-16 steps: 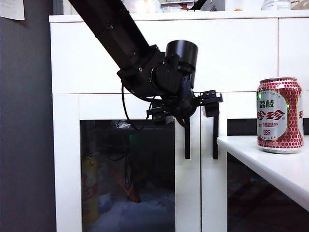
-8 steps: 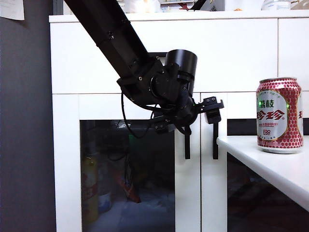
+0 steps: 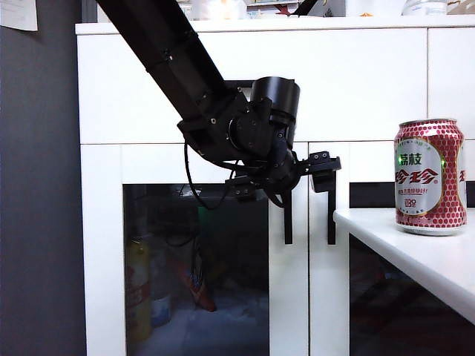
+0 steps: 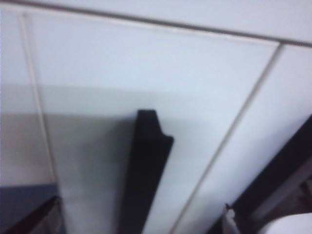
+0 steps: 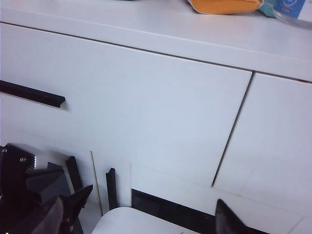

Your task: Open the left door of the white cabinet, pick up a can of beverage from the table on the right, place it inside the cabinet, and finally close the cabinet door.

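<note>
Blurring hides left claw (image 3: 286, 182); right claw (image 5: 139, 214) cropped.

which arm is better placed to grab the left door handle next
Left. The left gripper sits open right at the left door's handle, which shows in its wrist view. The right gripper, also open, is back from the white cabinet.

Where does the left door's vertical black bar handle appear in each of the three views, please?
Exterior view: left door handle, centre, below the left end effector.
Left wrist view: dark bar at lower centre, blurred, close up.
Right wrist view: lower left, slim bar, likely this handle.
Shared landmark: the seam between the two doors.
</note>
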